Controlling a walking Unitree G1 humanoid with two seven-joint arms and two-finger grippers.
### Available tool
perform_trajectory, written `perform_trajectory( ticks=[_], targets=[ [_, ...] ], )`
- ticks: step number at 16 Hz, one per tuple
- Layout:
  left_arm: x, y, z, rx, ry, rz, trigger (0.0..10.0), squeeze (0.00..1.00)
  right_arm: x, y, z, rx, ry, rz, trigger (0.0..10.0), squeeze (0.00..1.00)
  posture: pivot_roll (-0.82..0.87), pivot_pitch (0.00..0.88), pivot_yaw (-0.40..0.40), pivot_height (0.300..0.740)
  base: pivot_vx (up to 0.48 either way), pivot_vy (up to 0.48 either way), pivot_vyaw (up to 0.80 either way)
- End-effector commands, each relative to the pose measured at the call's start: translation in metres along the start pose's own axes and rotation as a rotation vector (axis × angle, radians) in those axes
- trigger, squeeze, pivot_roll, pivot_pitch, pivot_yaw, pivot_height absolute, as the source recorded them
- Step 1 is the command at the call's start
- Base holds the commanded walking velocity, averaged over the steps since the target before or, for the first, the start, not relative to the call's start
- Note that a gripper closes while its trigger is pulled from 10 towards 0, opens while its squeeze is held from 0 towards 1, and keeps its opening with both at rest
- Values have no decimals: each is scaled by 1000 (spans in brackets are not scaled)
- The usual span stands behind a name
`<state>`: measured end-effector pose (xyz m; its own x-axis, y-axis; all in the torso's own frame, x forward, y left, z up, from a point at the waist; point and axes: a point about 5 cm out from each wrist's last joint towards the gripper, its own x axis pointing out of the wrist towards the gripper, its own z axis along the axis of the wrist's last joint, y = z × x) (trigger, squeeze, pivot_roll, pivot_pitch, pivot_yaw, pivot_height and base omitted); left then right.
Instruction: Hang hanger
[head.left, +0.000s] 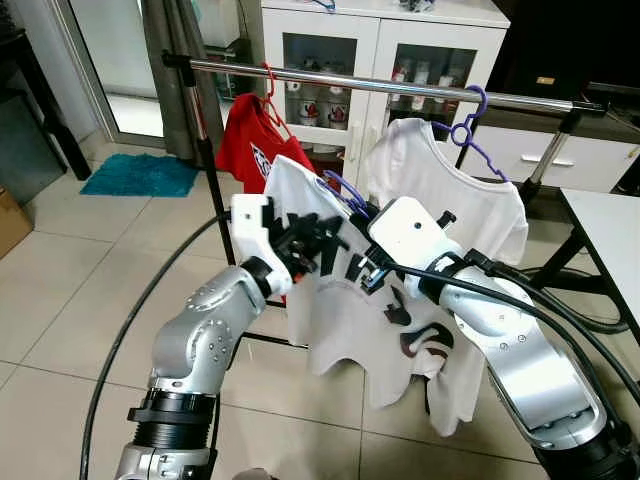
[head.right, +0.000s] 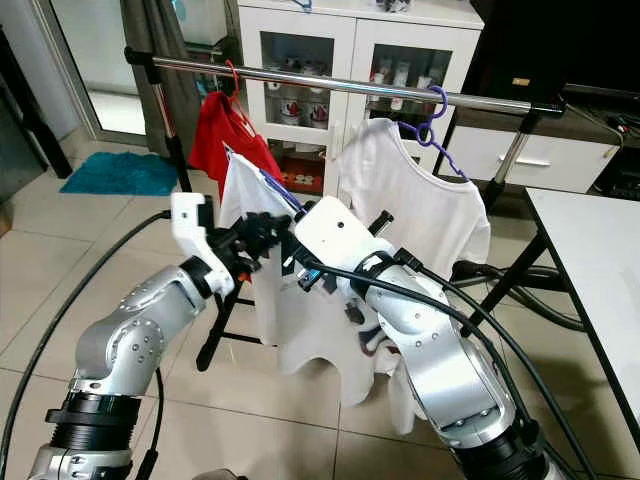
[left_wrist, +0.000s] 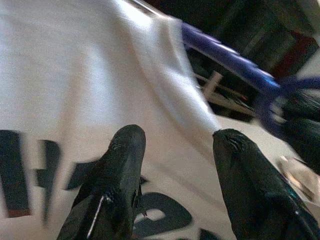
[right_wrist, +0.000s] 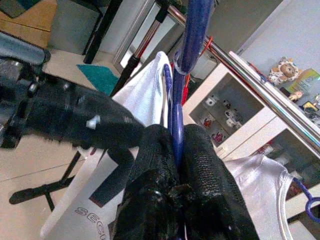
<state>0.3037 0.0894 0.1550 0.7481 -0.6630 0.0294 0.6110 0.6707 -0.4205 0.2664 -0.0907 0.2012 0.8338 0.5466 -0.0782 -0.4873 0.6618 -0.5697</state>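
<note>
Centrally, right gripper (right_wrist: 172, 150): black fingers pinched tight on the blue hanger (right_wrist: 192, 45), whose stem rises between them toward the top of the right wrist view
Left gripper (left_wrist: 175, 150): fingers spread apart, resting against the printed white shirt (head.left: 340, 300), nothing clamped between them
Blue hanger: carries the printed white shirt, held in mid-frame of the head views, below the rail (head.left: 400, 87) and not hooked on it
Printed white shirt: hangs down from the hanger at the centre of the frame, dark lettering on its front, both arms meeting at its collar
Rail: shiny metal bar running across the upper part of the frame, on a black stand
Red shirt (head.left: 250, 140): on a red hanger on the rail, upper left of centre
Plain white shirt (head.left: 450, 200): on a purple hanger (head.left: 470, 125) hooked over the rail, upper right of centre
White cabinet (head.left: 390, 50): behind the rail, glass doors, small items inside
Teal mat (head.left: 140, 175): on the tiled floor, left edge
White table (head.left: 610, 240): right edge of the frame
</note>
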Motion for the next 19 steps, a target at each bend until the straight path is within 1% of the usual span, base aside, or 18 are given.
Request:
perform_trajectory(
  ticks=[1, 4, 8, 12, 14, 15, 18, 19],
  targets=[
    [3, -9, 1, 23, 16, -55, 0, 0, -2, -2, 12, -30, -57, -6, 10000, 0, 22, 0, 16, 740, 0, 0, 0],
    [5, -7, 0, 30, 23, -48, 0, 0, -2, -2, 12, -27, -57, -6, 10000, 0, 20, 0, 21, 740, 0, 0, 0],
    [10, -1, 6, 42, 23, -45, 0, 0, -1, -2, 14, -28, -61, -9, 10000, 0, 20, 0, 21, 740, 0, 0, 0],
    [17, 3, 11, 31, 17, -63, 0, 0, -1, -3, 13, -32, -60, -10, 10000, 0, 13, 0, 31, 740, 0, 0, 0],
    [18, 6, 10, 22, 31, -47, 0, 0, -1, -3, 13, -34, -57, -11, 10000, 0, 12, 0, 32, 740, 0, 0, 0],
    [18, 7, 9, 16, 35, -38, 0, 0, -1, -3, 13, -35, -56, -11, 10000, 0, 13, 0, 31, 740, 0, 0, 0],
    [13, 10, 10, -11, 1, -20, 0, 0, -1, -2, 13, -34, -58, -9, 10000, 0, 16, 0, 28, 740, 0, 0, 0],
    [8, 11, 10, -17, 9, -11, 0, 0, -1, -2, 12, -34, -56, -7, 10000, 0, 16, 0, 28, 740, 0, 0, 0]
  ],
)
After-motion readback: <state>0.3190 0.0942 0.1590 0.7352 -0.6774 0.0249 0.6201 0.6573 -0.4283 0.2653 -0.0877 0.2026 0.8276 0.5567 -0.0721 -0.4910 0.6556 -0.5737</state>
